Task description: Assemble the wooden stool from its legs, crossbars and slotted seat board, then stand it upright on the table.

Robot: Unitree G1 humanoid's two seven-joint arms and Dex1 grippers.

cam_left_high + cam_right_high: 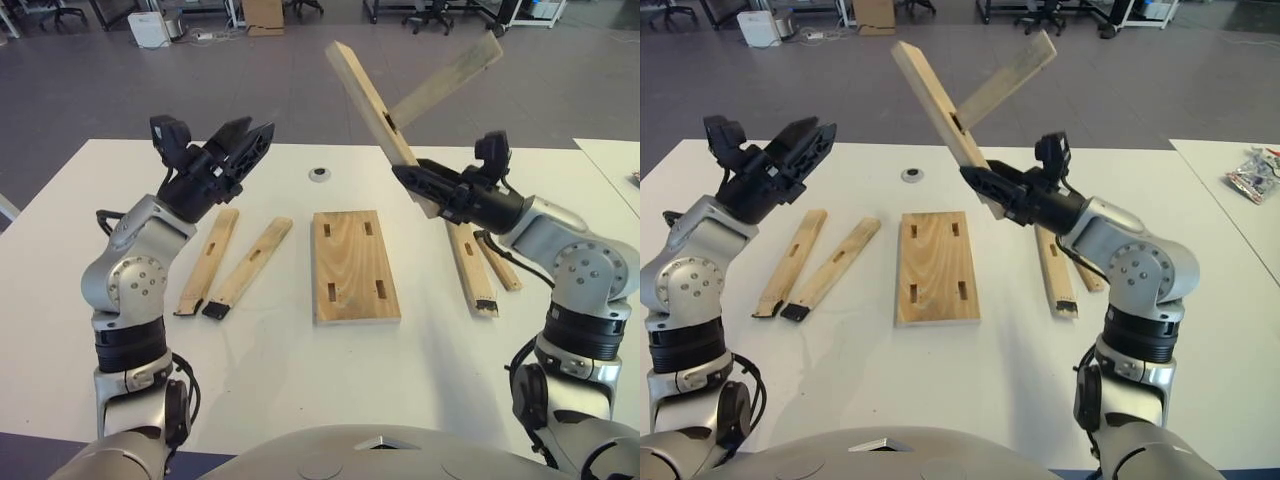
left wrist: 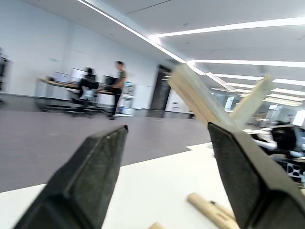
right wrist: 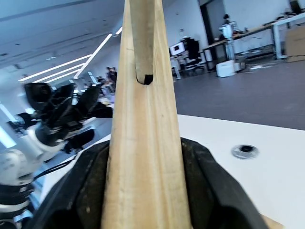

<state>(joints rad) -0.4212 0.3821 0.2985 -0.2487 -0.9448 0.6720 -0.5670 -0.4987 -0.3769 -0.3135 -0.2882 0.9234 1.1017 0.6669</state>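
Far left, raised above the white worktop (image 1: 270, 380): black two-fingered left end effector (image 1: 255, 130), fingers spread well apart, tips aimed toward the middle of the scene. Below and a little right of it, flat on the worktop: two pale wooden legs, one (image 1: 208, 260) beside the other (image 1: 250, 265), near ends dark-tipped and close together, far ends fanning slightly apart.

Centre: flat rectangular pale wooden seat board (image 1: 355, 265), lying on the worktop with four slots showing, apart from the pieces on either side. Beyond it, set into the worktop: small round grey grommet (image 1: 319, 174).

Right of centre, held in the air: long pale wooden leg (image 1: 365, 95), tilted with its upper end leaning left. Seated in its slot and rising toward the upper right: pale wooden crossbar (image 1: 450, 75). Clamped on the leg's lower end: black right end effector (image 1: 415, 185), fingers pressed against both sides.

Under the right arm, on the worktop: longer wooden piece (image 1: 470, 270) with a dark near tip, and just beside it a thinner wooden piece (image 1: 497, 265), both partly hidden by the arm.
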